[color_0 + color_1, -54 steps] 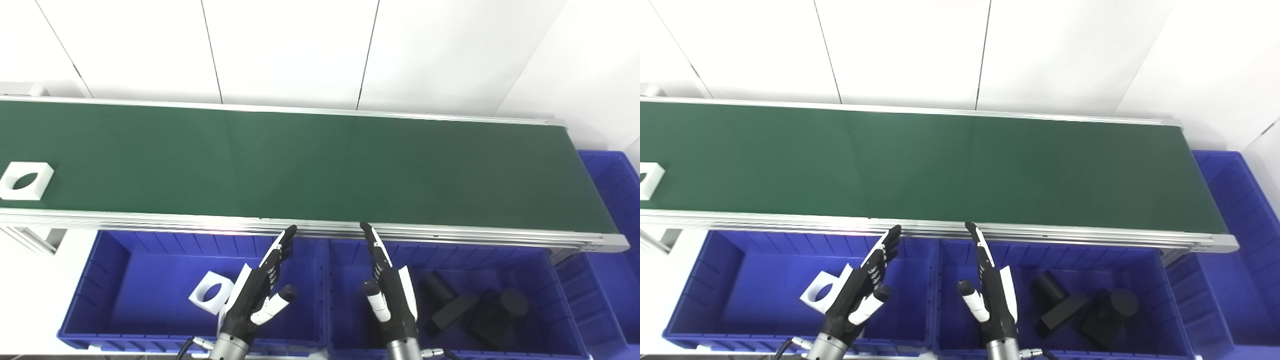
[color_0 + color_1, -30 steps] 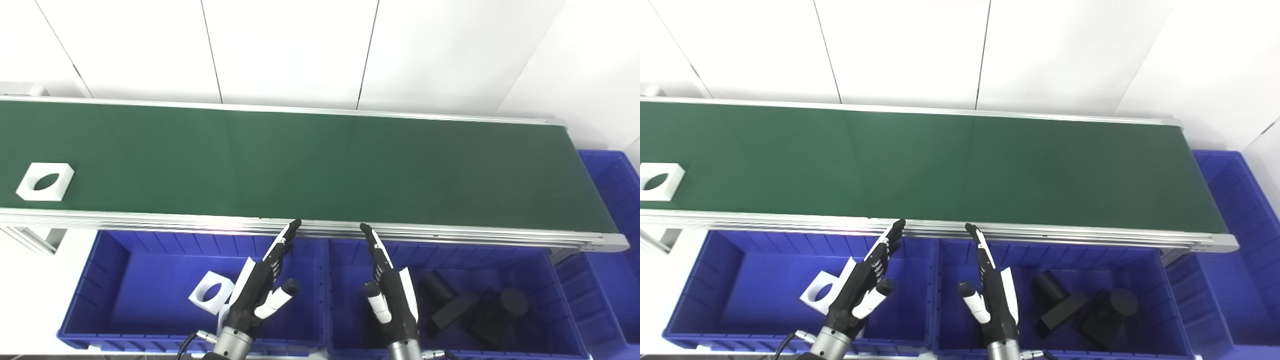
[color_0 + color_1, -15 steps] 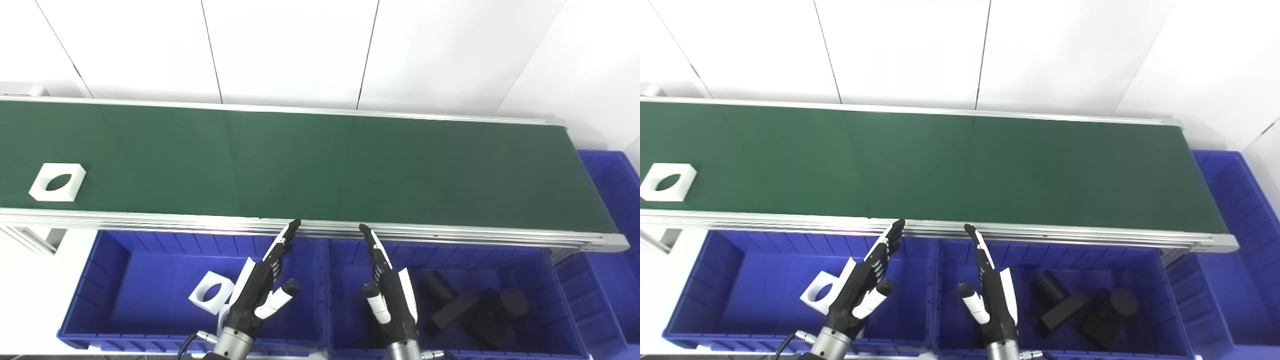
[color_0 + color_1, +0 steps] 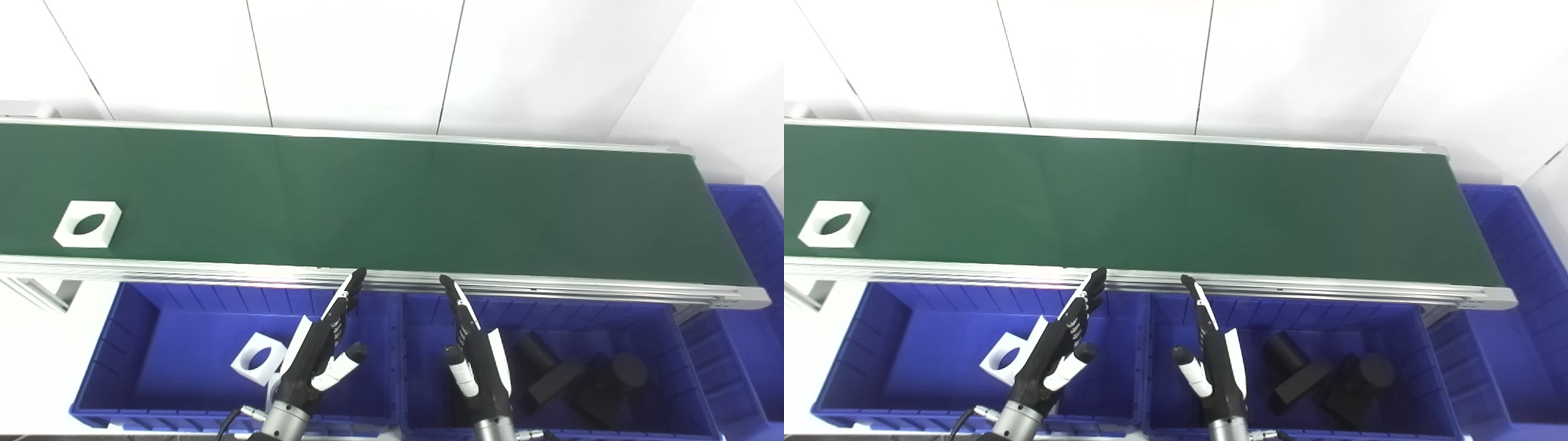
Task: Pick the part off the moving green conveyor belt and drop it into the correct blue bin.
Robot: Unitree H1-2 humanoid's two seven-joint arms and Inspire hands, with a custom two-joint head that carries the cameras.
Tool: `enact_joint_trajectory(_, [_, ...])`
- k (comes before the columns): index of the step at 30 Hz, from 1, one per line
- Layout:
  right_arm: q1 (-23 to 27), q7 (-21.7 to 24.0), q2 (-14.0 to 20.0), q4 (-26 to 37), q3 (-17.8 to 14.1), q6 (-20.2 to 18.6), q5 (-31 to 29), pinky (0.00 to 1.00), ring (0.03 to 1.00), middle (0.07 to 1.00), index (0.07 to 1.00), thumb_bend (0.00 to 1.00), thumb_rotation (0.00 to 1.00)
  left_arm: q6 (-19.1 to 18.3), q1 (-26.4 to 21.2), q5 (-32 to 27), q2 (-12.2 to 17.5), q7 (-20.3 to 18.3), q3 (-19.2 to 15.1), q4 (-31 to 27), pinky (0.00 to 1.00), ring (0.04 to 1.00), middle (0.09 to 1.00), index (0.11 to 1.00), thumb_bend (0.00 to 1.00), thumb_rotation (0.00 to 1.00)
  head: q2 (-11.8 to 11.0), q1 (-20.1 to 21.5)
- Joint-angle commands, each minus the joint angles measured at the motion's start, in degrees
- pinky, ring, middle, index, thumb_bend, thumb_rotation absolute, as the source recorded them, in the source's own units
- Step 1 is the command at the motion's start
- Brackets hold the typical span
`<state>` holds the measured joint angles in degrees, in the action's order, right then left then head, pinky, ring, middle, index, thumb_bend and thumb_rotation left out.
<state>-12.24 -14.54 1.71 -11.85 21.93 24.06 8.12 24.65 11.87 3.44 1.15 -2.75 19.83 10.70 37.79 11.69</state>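
White part [image 4: 88, 223] near belt [image 4: 392, 202] front edge, far left; left hand [image 4: 318, 358], right hand [image 4: 478, 361] spread, empty, over bins.

Left hand [image 4: 315, 358]: black casing is fitted with a white back plate and a white-barrelled thumb capped in black. A ribbed silver wrist collar is seen, with a metal plug and dark cable. Right hand [image 4: 478, 367]: the same black-and-white finish and silver wrist are seen; a similar connector is possibly fitted, cropped at the frame edge.
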Motion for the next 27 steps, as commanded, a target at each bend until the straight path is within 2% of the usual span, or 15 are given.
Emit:
enact_joint_trajectory(1, [0.51, 0.06, -0.46, 1.06, 0.2, 2.83, -0.18, 1.0, 0.989, 0.975, 0.945, 0.92, 0.98, 2.25, -0.65, -0.59, -0.12, -0.46, 0.18, -2.12, 1.0, 1.0, 1.0, 0.972, 0.87, 0.83, -0.08, -0.08])
enact_joint_trajectory(4, [0.5, 0.0, -0.43, 1.0, 0.26, 2.84, -0.07, 1.0, 0.99, 0.975, 0.947, 0.93, 0.99, 2.25, -0.63, -0.6, -0.07, -0.49, 0.23, -2.07, 1.0, 1.0, 1.0, 0.973, 0.87, 0.83, -0.11, -0.4])
enact_joint_trajectory(8, [0.48, 0.28, -0.14, 0.81, 0.13, 2.84, -0.36, 1.0, 0.994, 0.977, 0.945, 0.93, 0.99, 2.26, -0.69, -0.31, -0.24, -0.29, 0.57, -1.69, 1.0, 1.0, 1.0, 0.973, 0.86, 0.83, -0.7, -3.07])
enact_joint_trajectory(9, [0.5, 0.42, 0.13, 0.69, 0.13, 2.84, -0.55, 1.0, 0.995, 0.978, 0.946, 0.94, 0.99, 2.26, -0.73, -0.17, -0.4, -0.06, 0.73, -1.36, 1.0, 1.0, 1.0, 0.973, 0.86, 0.83, -1.33, -5.09])
enact_joint_trajectory(10, [0.52, 0.5, 0.33, 0.6, 0.15, 2.85, -0.7, 1.0, 0.998, 0.981, 0.948, 0.93, 0.99, 2.26, -0.76, -0.08, -0.51, 0.13, 0.85, -1.13, 1.0, 1.0, 1.0, 0.968, 0.85, 0.82, -1.33, -5.09])
enact_joint_trajectory(11, [0.48, 0.6, 0.67, 0.4, 0.15, 2.85, -0.91, 1.0, 0.998, 0.983, 0.949, 0.94, 0.99, 2.26, -0.91, 0.19, -0.67, 0.53, 1.16, -0.49, 1.0, 1.0, 1.0, 0.964, 0.85, 0.82, -3.04, -7.43])
enact_joint_trajectory(12, [0.45, 0.66, 0.91, 0.26, 0.15, 2.85, -1.06, 1.0, 0.999, 0.986, 0.953, 0.94, 1.0, 2.27, -1.02, 0.37, -0.76, 0.84, 1.39, -0.04, 1.0, 1.0, 0.999, 0.962, 0.85, 0.82, -3.04, -7.43])
enact_joint_trajectory(13, [0.57, 0.46, 1.32, -0.28, 0.19, 2.86, -1.08, 1.0, 1.0, 0.987, 0.955, 0.94, 1.0, 2.27, -1.45, 1.2, -0.69, 1.92, 2.12, 1.01, 1.0, 1.0, 0.998, 0.961, 0.85, 0.82, -5.71, -9.98])
enact_joint_trajectory(14, [0.68, 0.27, 1.63, -0.68, 0.26, 2.86, -1.1, 1.0, 0.997, 0.988, 0.959, 0.93, 1.0, 2.27, -1.78, 1.81, -0.59, 2.8, 2.73, 1.75, 1.0, 1.0, 0.996, 0.963, 0.84, 0.83, -5.71, -9.98])
enact_joint_trajectory(15, [0.97, -0.1, 1.98, -1.53, 0.28, 2.86, -1.12, 1.0, 0.997, 0.988, 0.961, 0.93, 1.0, 2.27, -2.33, 2.58, -0.58, 4.13, 3.48, 2.96, 0.99, 0.996, 0.989, 0.958, 0.85, 0.83, -7.94, -12.05])
enact_joint_trajectory(16, [1.19, -0.39, 2.24, -2.13, 0.33, 2.86, -1.17, 1.0, 0.994, 0.986, 0.962, 0.94, 1.0, 2.27, -2.75, 3.07, -0.49, 5.27, 4.17, 3.8, 0.97, 0.986, 0.981, 0.951, 0.86, 0.83, -7.94, -12.05])
enact_joint_trajectory(17, [1.5, -0.49, 2.57, -2.84, 0.36, 2.86, -1.24, 1.0, 0.994, 0.986, 0.962, 0.94, 1.0, 2.27, -3.26, 3.7, -0.5, 6.61, 4.95, 4.75, 0.97, 0.986, 0.981, 0.951, 0.86, 0.83, -9.51, -13.69])
enact_joint_trajectory(21, [2.4, -0.56, 3.45, -4.26, 0.39, 2.86, -1.65, 1.0, 1.0, 0.993, 0.983, 0.96, 1.0, 2.27, -4.91, 5.45, -0.21, 11.5, 7.94, 6.7, 0.89, 0.946, 0.953, 0.919, 0.89, 0.82, -10.8, -15.82])
enact_joint_trajectory(27, [2.62, -1.76, 4.28, -4.77, 0.79, 2.86, -1.24, 1.0, 0.991, 0.993, 0.996, 0.95, 1.0, 2.27, -6.47, 6.09, 1.14, 16.51, 11.85, 7.36, 0.85, 0.92, 0.933, 0.895, 0.9, 0.79, -10.77, -16.54])
